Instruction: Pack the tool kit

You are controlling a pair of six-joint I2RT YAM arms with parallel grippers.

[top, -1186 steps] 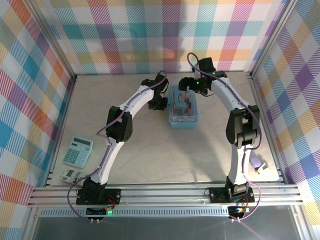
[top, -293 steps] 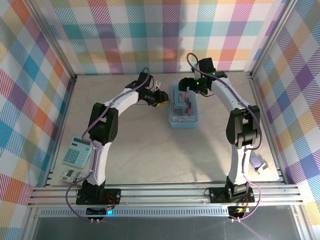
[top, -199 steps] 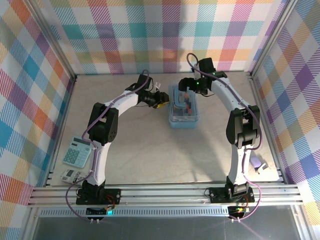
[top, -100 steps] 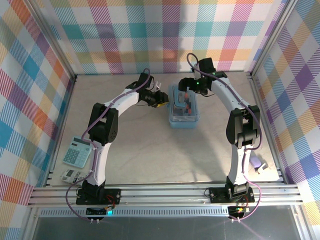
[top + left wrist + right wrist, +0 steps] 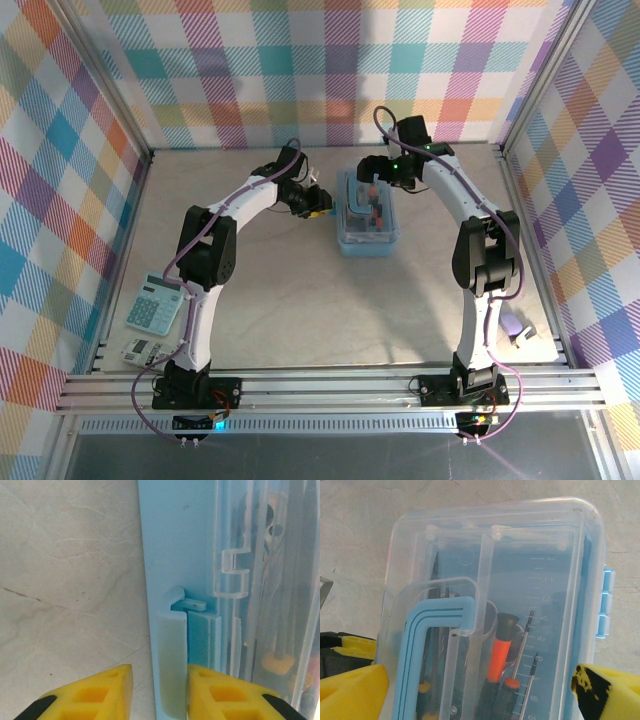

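Observation:
The tool kit case [image 5: 366,238] is light blue and translucent and lies mid-table with its clear lid on. Under the lid's blue handle [image 5: 427,630] lie a red-handled tool [image 5: 499,652] and thin screwdrivers [image 5: 524,645]. My left gripper [image 5: 320,204] is at the case's left side. Its yellow fingers [image 5: 100,692] straddle the pale side latch [image 5: 172,665]: the right one touches it, the left one stands a small gap off. My right gripper [image 5: 373,174] hangs wide open over the case's far end, one finger [image 5: 350,690] on each side of the lid.
A pale green calculator [image 5: 155,302] and a small white device [image 5: 140,350] lie at the near left. A purple-and-white object [image 5: 515,330] sits at the near right. Another blue latch [image 5: 607,602] shows on the case's right side. Checked walls enclose the table.
My left gripper has shifted slightly toward the case's left side and its jaws have widened around the latch. The right arm and the case have not moved.

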